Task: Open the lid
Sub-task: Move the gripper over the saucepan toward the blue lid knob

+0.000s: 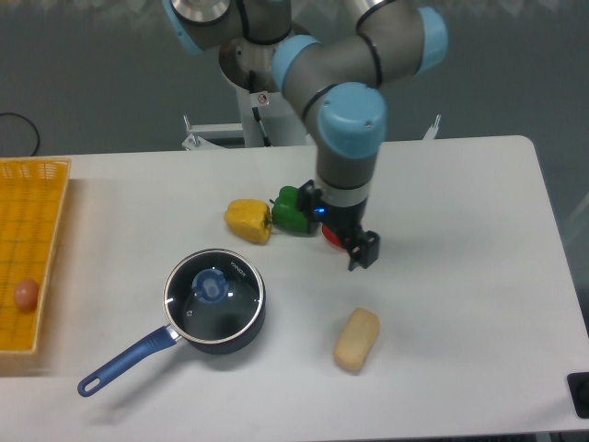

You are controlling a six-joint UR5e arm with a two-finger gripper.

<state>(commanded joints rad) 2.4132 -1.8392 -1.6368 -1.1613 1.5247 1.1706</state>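
Note:
The lid, a round glass disc with a metal rim and a blue knob, lies closed on the dark saucepan at the front left of the table. The pan's blue handle points toward the front left. My gripper hangs to the right of and behind the pan, well apart from the lid, just in front of the peppers. Its fingers look open and hold nothing.
A yellow pepper and a green pepper lie behind the pan; a red pepper is mostly hidden behind the gripper. A bread roll lies at the front right of the pan. A yellow basket with an egg stands at the left edge.

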